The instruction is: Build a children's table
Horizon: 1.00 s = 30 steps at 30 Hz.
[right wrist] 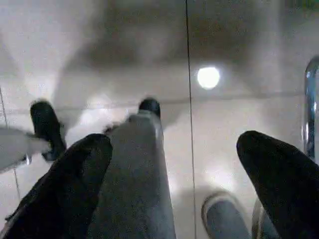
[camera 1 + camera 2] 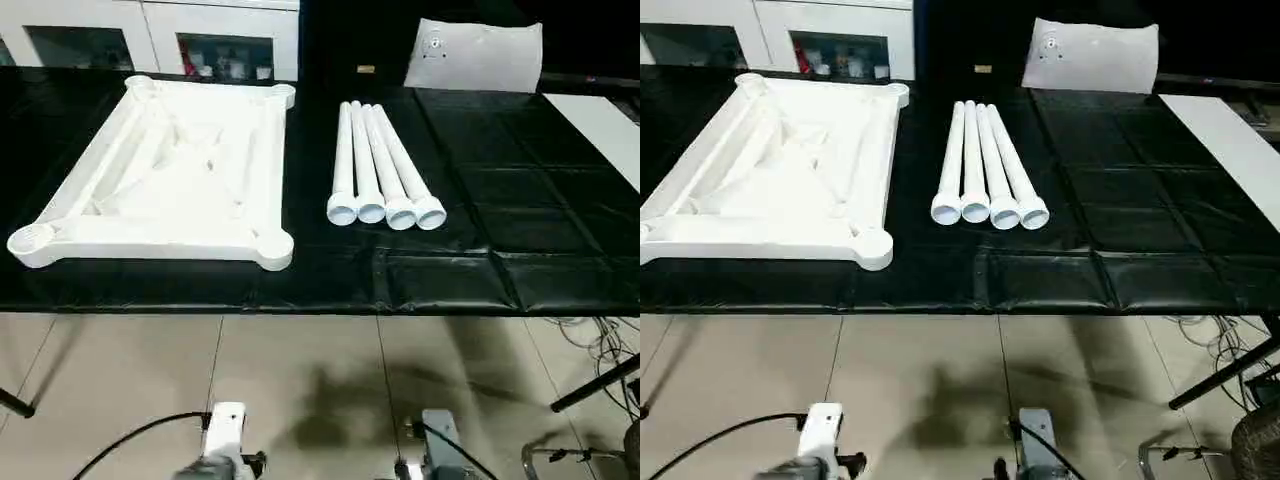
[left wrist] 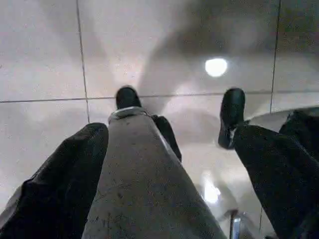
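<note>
left gripper (image 3: 169,134): low, over the tiled floor (image 2: 300,380) in front of the counter; jaws spread wide, nothing between them. In the wrist view the black fingers (image 3: 65,184) frame only the robot's own legs and feet.
right gripper (image 1: 174,184): same posture on the other side, wide open, empty; its fingers (image 1: 70,184) also look down at floor tile.
arms: only the wrist hardware (image 2: 228,430) shows at the bottom edge of the head view, well short of the counter edge.
counter (image 2: 500,270): black sheeted top, front edge runs across the middle of the head view.
tabletop (image 2: 165,180): white, lying underside up on the robot's left half of the counter, ribs and round corner sockets exposed; nearest socket (image 2: 272,245) at the front corner facing the legs.
legs (image 2: 382,170): four white tapered tubes, side by side and touching, just right of the tabletop, wide open ends toward the robot.
flat white sheet (image 2: 475,55): far back edge, leaning, not part of the build.
step: start of job, my read. No leg is seated, nothing picked.
next move: likely raise an arm to the counter and take one leg from the bundle. Needs a grip across the tube without rolling its neighbours, then align the end with a corner socket.
</note>
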Available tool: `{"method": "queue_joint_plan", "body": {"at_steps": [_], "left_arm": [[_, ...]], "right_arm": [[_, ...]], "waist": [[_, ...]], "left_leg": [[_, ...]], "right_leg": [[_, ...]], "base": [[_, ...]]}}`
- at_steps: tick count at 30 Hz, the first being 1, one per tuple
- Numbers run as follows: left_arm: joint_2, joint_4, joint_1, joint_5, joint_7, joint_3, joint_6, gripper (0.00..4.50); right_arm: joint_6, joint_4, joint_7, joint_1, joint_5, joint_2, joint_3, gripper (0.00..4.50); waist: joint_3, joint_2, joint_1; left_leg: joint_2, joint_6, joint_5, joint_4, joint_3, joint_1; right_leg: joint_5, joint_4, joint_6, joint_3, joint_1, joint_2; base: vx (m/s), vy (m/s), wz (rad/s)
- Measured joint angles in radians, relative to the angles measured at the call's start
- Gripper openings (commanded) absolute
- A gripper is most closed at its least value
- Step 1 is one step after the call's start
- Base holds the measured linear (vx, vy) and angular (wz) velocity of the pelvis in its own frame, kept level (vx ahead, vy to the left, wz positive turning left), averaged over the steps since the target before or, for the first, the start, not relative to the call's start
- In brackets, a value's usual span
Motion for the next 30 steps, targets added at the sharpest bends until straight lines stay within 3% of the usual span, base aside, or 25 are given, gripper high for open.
{"method": "queue_joint_plan", "body": {"at_steps": [7, 11, 16, 18, 20, 21, 22, 24, 26, 30], "left_arm": [[-0.004, 0.006, -0.038, 0.006, 0.018, 0.025, -0.095, 4.45], [-0.046, 0.003, -0.072, 0.012, -0.042, 0.030, -0.196, 4.45], [-0.070, -0.012, -0.055, 0.017, -0.084, 0.026, -0.265, 4.45], [0.038, -0.197, 0.113, -0.029, -0.273, 0.024, -0.367, 4.45], [0.170, -0.295, 0.209, -0.068, -0.343, 0.070, -0.390, 4.45], [0.197, -0.381, 0.257, -0.087, -0.351, 0.093, -0.387, 4.45], [0.197, -0.519, 0.320, -0.104, -0.350, 0.105, -0.360, 4.45], [0.155, -0.774, 0.403, -0.119, -0.344, 0.094, -0.284, 4.45], [0.117, -0.948, 0.421, -0.126, -0.340, 0.054, -0.219, 4.45], [0.108, -1.241, 0.496, -0.143, -0.326, 0.007, -0.129, 4.45]], "right_arm": [[-0.124, -0.023, 0.146, -0.004, 0.006, -0.004, -0.015, 4.50], [-0.220, -0.134, 0.270, 0.024, 0.007, 0.008, -0.007, 4.50], [-0.235, -0.256, 0.327, 0.096, 0.004, -0.006, 0.025, 4.50], [-0.228, -0.394, 0.332, 0.170, -0.004, -0.018, 0.057, 4.50], [-0.216, -0.458, 0.331, 0.208, -0.005, -0.053, 0.053, 4.50], [-0.212, -0.518, 0.331, 0.234, -0.004, -0.064, 0.041, 4.50], [-0.196, -0.608, 0.332, 0.260, 0.004, -0.077, 0.020, 4.50], [-0.174, -0.783, 0.338, 0.303, 0.033, -0.077, 0.007, 4.50], [-0.159, -0.921, 0.356, 0.319, 0.058, -0.067, 0.016, 4.50], [-0.101, -1.204, 0.379, 0.424, 0.097, -0.140, 0.017, 4.50]], "waist": [[0.001, 0.000, 0.003], [0.001, 0.000, 0.007], [0.000, -0.001, 0.013], [0.001, -0.008, -0.010], [0.002, -0.012, -0.006], [0.005, -0.008, 0.000], [0.010, 0.001, 0.011], [0.014, 0.007, 0.027], [0.012, 0.004, 0.036], [0.008, -0.005, 0.032]], "left_leg": [[0.000, 0.006, 0.003, 0.002, 0.000, -0.001], [0.000, 0.007, 0.003, 0.003, 0.000, -0.001], [0.001, 0.010, 0.002, 0.004, 0.000, -0.001], [0.006, 0.010, 0.001, 0.002, 0.001, -0.003], [0.017, 0.008, 0.002, 0.005, -0.001, -0.003], [0.018, 0.007, 0.002, 0.005, 0.000, -0.003], [0.017, 0.000, -0.001, 0.006, 0.003, -0.002], [0.018, 0.000, -0.001, 0.005, 0.011, -0.001], [0.020, -0.002, 0.000, 0.006, 0.017, 0.000], [0.021, -0.003, 0.001, 0.004, 0.022, 0.001]], "right_leg": [[0.000, 0.000, 0.000, -0.001, 0.000, 0.000], [0.000, 0.000, 0.000, -0.001, 0.000, 0.000], [0.000, 0.000, 0.000, -0.001, -0.002, 0.000], [0.000, 0.000, 0.000, 0.001, -0.004, 0.006], [-0.001, 0.000, -0.001, -0.002, -0.007, 0.016], [0.000, 0.000, -0.002, -0.002, -0.007, 0.016], [0.001, 0.000, -0.003, -0.001, -0.006, 0.014], [0.001, 0.001, -0.003, 0.000, -0.006, 0.010], [0.001, 0.001, -0.002, -0.001, -0.004, 0.008], [0.000, -0.002, 0.003, 0.001, 0.001, 0.008]], "base": [[0.000, 0.000, 0.00], [0.000, 0.000, 0.00], [0.000, 0.000, 0.00], [0.000, 0.000, 0.00], [0.013, -0.055, -0.07], [0.000, 0.000, 0.00], [0.000, 0.000, 0.00], [0.000, 0.000, 0.00], [0.000, 0.000, 0.00], [0.000, 0.000, 0.00]]}}
